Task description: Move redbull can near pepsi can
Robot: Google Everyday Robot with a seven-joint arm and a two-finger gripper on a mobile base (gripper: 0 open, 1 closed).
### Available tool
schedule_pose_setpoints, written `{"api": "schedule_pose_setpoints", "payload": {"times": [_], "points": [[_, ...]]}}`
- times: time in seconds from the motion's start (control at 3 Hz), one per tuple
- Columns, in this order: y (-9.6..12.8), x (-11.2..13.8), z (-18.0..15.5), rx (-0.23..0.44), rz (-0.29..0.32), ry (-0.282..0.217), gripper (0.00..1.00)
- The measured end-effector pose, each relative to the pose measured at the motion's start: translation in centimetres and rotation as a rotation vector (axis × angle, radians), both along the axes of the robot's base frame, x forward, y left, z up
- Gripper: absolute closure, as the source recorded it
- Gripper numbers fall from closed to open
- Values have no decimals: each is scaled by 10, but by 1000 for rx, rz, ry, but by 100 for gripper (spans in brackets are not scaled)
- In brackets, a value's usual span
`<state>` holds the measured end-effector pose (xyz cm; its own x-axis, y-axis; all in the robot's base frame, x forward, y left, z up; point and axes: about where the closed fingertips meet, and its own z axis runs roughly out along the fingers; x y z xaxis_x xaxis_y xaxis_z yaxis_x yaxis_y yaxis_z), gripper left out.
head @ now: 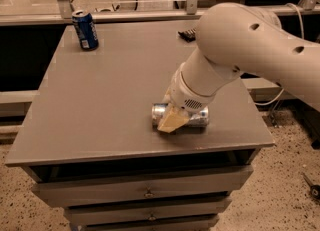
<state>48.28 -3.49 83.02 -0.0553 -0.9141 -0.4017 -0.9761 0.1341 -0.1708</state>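
The redbull can [199, 117], slim and silver, lies on its side near the front right of the grey table [100, 105]. My gripper [174, 117] is down on the can's middle, and the big white arm [240, 50] reaches in from the right and hides part of the can. The pepsi can [86, 30], dark blue with a silver top, stands upright at the table's far left corner, well apart from the redbull can.
A small black object [187, 34] lies at the table's far edge, right of centre. Drawers [145, 192] run below the tabletop. A metal rail and glass panel [125, 5] stand behind the table. A speckled floor surrounds the table.
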Motion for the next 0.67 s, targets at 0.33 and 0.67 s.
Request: {"api": "schedule_pose_setpoints", "payload": {"times": [0.33,0.67], "points": [[-4,21,24,57,-20,-50,95],[-3,39,56,107,-30,-111,100]]}}
